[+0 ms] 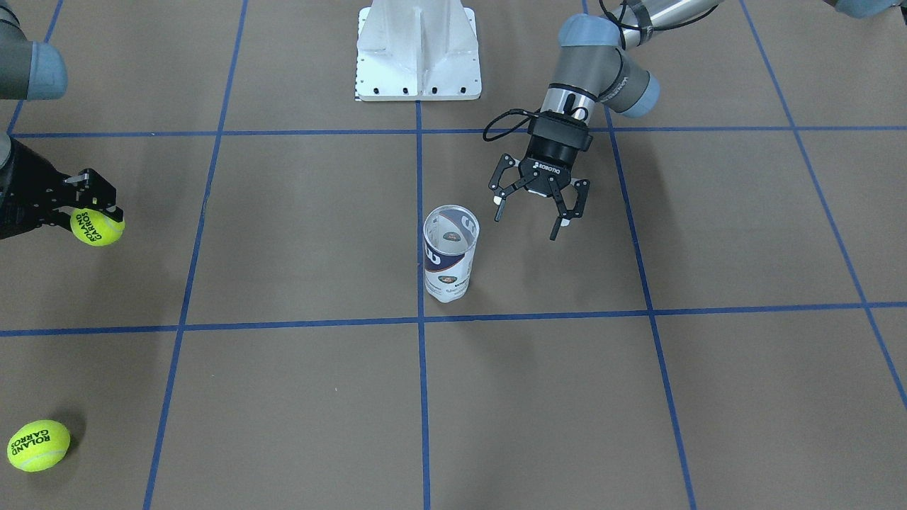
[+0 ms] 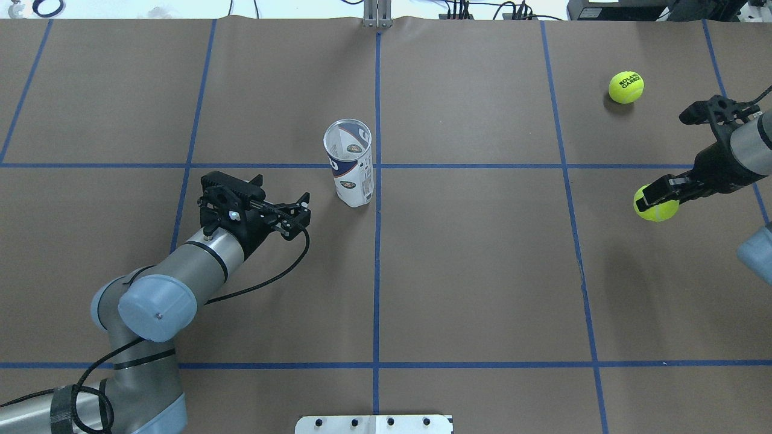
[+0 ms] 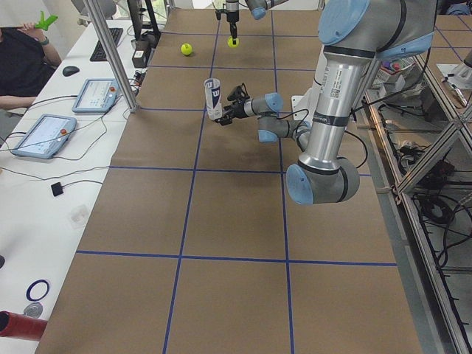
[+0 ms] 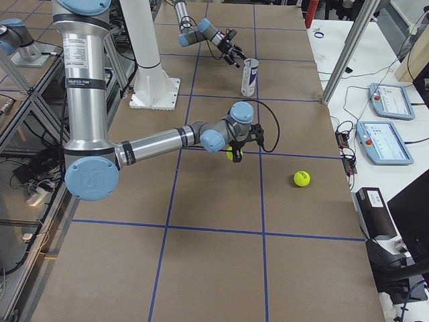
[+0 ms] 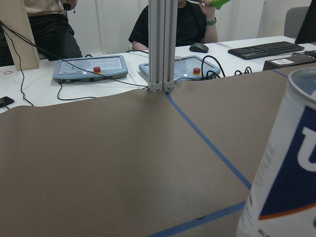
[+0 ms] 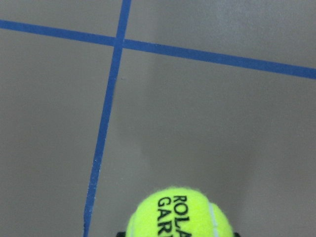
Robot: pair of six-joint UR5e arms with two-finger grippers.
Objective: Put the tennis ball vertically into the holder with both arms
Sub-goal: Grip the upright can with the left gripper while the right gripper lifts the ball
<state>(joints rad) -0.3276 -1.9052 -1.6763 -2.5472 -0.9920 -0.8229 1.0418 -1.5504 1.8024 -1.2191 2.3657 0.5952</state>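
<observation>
Left black two-finger gripper [image 1: 529,216] spread wide beside upright clear plastic tennis-ball can [image 1: 448,256]. Right black gripper [image 1: 103,214] clamps yellow-green felt tennis ball [image 1: 98,228], well apart.

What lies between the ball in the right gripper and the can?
Only bare table crossed by blue tape lines, as the overhead view shows. The loose ball lies well off the line from the held ball to the can.

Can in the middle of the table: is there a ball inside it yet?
No yellow shows inside the can, through its open top or clear wall, only its label. The label hides the very bottom. One ball sits in the right claw; a spare ball lies loose.
</observation>
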